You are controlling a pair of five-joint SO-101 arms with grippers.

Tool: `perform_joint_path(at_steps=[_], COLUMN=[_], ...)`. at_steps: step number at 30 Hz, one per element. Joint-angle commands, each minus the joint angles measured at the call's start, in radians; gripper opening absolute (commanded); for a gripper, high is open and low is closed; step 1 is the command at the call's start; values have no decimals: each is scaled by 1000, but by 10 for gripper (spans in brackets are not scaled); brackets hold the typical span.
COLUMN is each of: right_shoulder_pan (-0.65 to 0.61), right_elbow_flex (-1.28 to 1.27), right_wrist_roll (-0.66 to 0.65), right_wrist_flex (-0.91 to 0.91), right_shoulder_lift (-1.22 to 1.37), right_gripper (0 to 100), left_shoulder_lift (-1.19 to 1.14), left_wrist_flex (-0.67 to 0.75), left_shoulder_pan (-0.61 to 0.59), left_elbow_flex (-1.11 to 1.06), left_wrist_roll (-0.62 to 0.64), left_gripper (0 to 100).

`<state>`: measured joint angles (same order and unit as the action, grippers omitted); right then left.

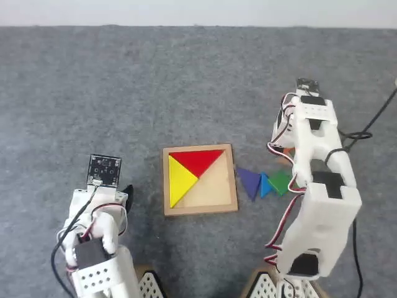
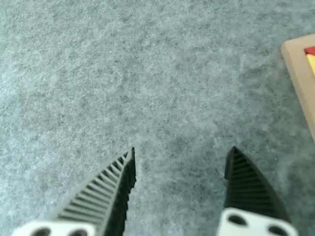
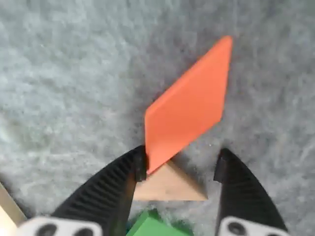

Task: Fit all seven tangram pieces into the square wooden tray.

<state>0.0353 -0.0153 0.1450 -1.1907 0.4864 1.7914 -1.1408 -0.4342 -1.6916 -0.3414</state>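
Grey felt tabletop (image 1: 186,81): the square wooden tray (image 1: 234,180) sits toward the front edge, with a red triangle (image 1: 197,161) and a yellow triangle (image 1: 180,180) inside. The left hand (image 2: 183,149) gapes over bare felt. The right hand (image 3: 182,150) is open, one finger (image 3: 118,182) touching the orange parallelogram (image 3: 189,105).

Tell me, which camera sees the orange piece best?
The right wrist view: the orange piece shows whole, by the gripper. In the high view the right arm hides most of it. The left wrist view faces carpet and a corner of the tray.

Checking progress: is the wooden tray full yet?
Not full. The tray holds just a red triangle and a yellow triangle; bare wood shows beside them.
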Motion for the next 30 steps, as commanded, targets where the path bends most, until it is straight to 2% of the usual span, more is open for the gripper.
perform_joint_path(at_steps=[1,9,13,15,18,24,30], right_shoulder_pan=[25,70,41,22,4,41,79], right_elbow_flex=[-2,15,12,17,11,78,169], right_wrist_roll=[-12,-6,178,238,241,242,244], right_wrist_flex=[1,59,47,54,108,143,101], right_shoulder_lift=[-24,-177,-223,-225,-202,-70,21], right_gripper=[239,238,231,192,147,168,169], left_shoulder_lift=[-3,-3,-3,-3,-3,-3,-3], left_wrist_flex=[3,3,3,3,3,3,3], left_shoulder_pan=[-2,-2,-2,-2,-2,-2,-2], left_elbow_flex=[7,7,7,7,7,7,7], left_wrist_roll=[-11,-11,-11,-11,-11,-11,-11], left_gripper=[281,281,281,281,281,281,281])
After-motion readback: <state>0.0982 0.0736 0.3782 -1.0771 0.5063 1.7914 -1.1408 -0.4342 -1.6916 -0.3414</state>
